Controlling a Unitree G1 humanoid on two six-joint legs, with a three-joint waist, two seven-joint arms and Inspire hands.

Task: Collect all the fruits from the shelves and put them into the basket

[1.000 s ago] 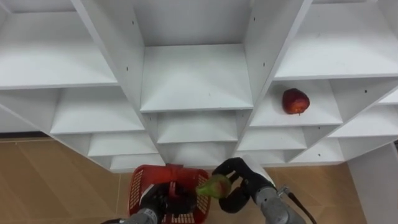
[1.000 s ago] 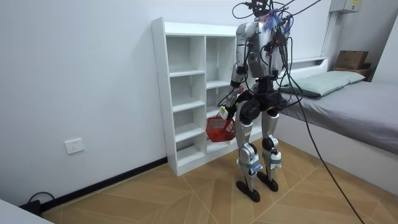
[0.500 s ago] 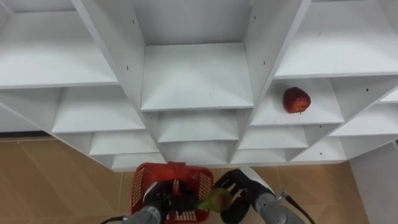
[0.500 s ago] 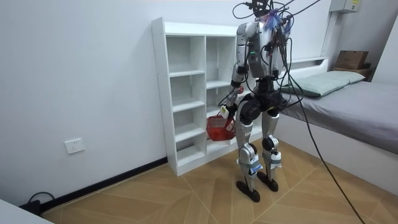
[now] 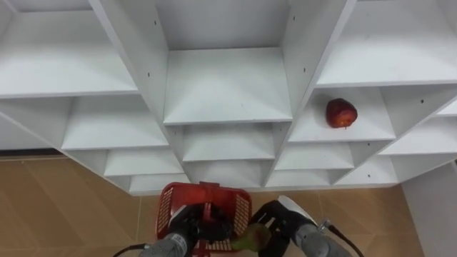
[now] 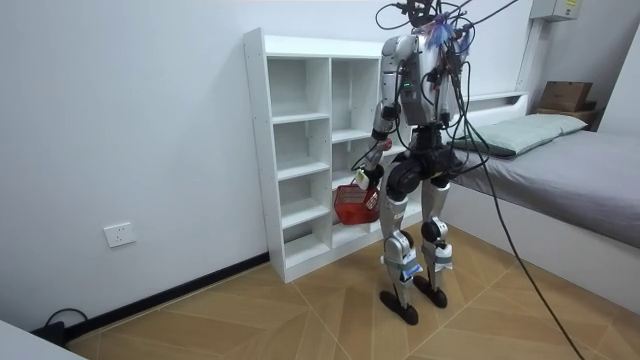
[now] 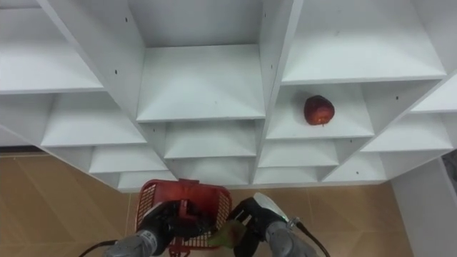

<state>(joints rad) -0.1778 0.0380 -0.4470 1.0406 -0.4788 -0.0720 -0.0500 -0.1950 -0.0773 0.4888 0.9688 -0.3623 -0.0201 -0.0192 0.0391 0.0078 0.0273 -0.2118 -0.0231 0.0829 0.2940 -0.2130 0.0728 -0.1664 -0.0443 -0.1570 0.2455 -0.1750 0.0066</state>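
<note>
Green with a reddish blush, the small rounded fruit (image 5: 251, 238) sits at the near right corner of the red plastic mesh basket (image 5: 170, 205), clamped in the curled fingers of the right hand (image 5: 282, 221). It is at the basket's rim rather than plainly inside, and I cannot tell whether it touches the mesh. The left hand (image 5: 183, 228) looks closed about the basket's handle and holds it above the brown wooden floor (image 5: 64, 207), near the foot of the white shelved closet (image 5: 225, 86). In the room view the robot stands upright before that closet.

I judge the step in hand to be the drop into the basket. To do it well, the fruit should travel further left until it is well within the rim, on the right of the handle. It should then go down low before the fingers spread, so it neither bounces out nor bruises. The left hand should keep the basket level and steady throughout.

Far off on a right-hand shelf lies a round dark-red apple (image 5: 341, 113), well apart from both hands and not yet collected.
</note>
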